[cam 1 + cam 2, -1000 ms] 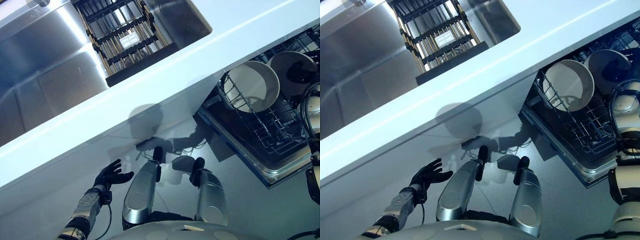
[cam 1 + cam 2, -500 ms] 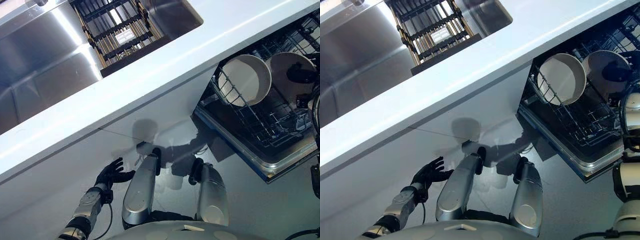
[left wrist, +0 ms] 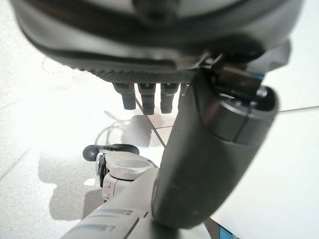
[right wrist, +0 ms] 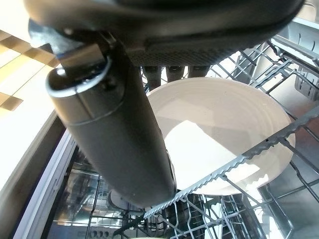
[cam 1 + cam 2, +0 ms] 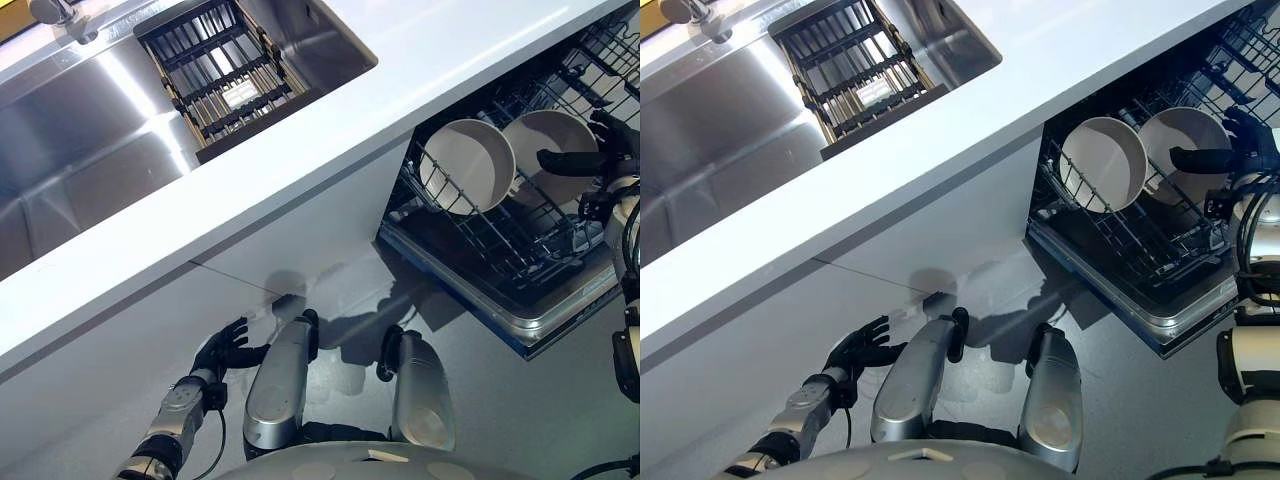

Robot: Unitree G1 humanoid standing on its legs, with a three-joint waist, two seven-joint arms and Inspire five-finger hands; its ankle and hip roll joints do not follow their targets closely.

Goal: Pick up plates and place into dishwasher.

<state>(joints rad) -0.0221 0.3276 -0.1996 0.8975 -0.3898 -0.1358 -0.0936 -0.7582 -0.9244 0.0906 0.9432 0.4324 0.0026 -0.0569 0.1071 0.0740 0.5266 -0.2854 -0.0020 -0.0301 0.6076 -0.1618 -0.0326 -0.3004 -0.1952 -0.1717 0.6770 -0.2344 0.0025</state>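
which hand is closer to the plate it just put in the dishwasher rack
Right. The right hand is at the rack, thumb across the front of the right-hand plate. The left hand hangs low by the cabinet front, far from it.

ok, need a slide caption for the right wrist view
Right hand at the rim of a white plate standing in the dishwasher rack, thumb across its face.

The left hand [image 5: 225, 349] hangs low with fingers spread (holding nothing), while the right hand [image 5: 590, 160] reaches forward, fingers straight.
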